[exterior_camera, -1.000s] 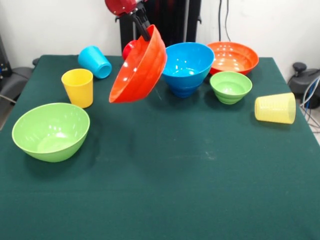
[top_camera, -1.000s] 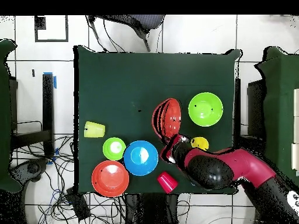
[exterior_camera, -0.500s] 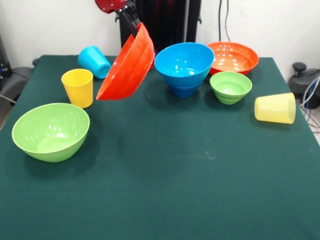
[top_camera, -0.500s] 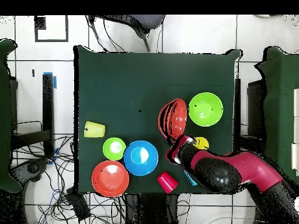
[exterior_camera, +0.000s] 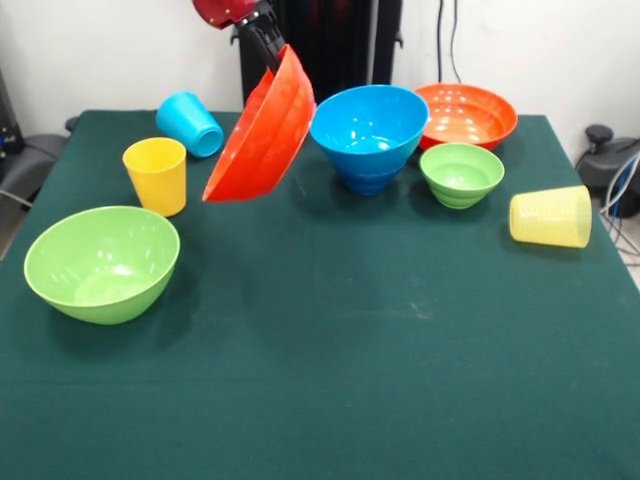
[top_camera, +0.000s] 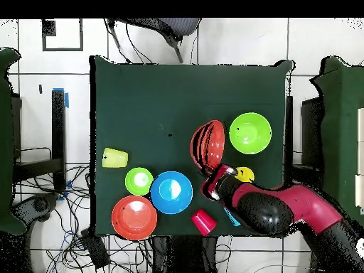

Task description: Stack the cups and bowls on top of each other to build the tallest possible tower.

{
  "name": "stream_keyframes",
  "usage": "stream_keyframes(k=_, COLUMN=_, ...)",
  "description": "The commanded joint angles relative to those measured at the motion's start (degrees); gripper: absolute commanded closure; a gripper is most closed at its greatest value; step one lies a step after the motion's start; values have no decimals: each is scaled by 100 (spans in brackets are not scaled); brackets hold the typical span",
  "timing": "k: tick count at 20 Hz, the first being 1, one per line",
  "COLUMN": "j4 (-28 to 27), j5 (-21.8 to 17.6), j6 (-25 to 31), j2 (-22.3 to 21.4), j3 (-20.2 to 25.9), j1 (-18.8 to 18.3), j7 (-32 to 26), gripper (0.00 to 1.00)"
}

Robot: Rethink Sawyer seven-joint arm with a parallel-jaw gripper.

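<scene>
On green table, white wall behind, claw grips orange-red bowl.

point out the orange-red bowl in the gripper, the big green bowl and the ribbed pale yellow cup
held orange-red bowl (exterior_camera: 262, 135), front view, outer wall
big green bowl (exterior_camera: 100, 262), front view, inside wall
ribbed pale yellow cup (exterior_camera: 550, 216), front view, side wall

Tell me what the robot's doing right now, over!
Gripper shut on orange-red bowl, held tilted above the table. Big green bowl sits open, front-left in front view. Yellow cup stands between them.
</scene>
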Motion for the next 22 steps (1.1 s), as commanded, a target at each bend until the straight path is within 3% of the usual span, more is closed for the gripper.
stream_keyframes(k=1, j4=-16, j5=165, j6=387, j2=144, j3=268, j1=145, j7=-71, gripper=100)
stream_keyframes(k=6, j4=-416, j5=-219, j6=-4, j2=129, j3=-512, j1=624, j7=421, gripper=100)
stream_keyframes(k=8, j4=-500, j5=-182, j6=-89, j2=42, j3=-610, j1=775, j7=607, gripper=100)
stream_keyframes(k=11, j4=-577, j5=-135, j6=-195, j2=-460, j3=-739, j1=1135, j7=1009, gripper=100)
stream_keyframes(k=14, j4=-616, j5=-139, j6=-380, j2=-1123, j3=-1182, j1=1926, j7=1747, gripper=100)
stream_keyframes(k=17, j4=-591, j5=-101, j6=-534, j2=-1494, j3=-1522, j1=2458, j7=2073, gripper=100)
stream_keyframes(k=20, j4=-889, j5=-441, j6=-458, j2=-1698, j3=-2306, j1=3256, j7=2409, gripper=100)
stream_keyframes(k=22, j4=-919, j5=-571, j6=-457, j2=-1900, j3=-2511, j1=3474, j7=2418, gripper=100)
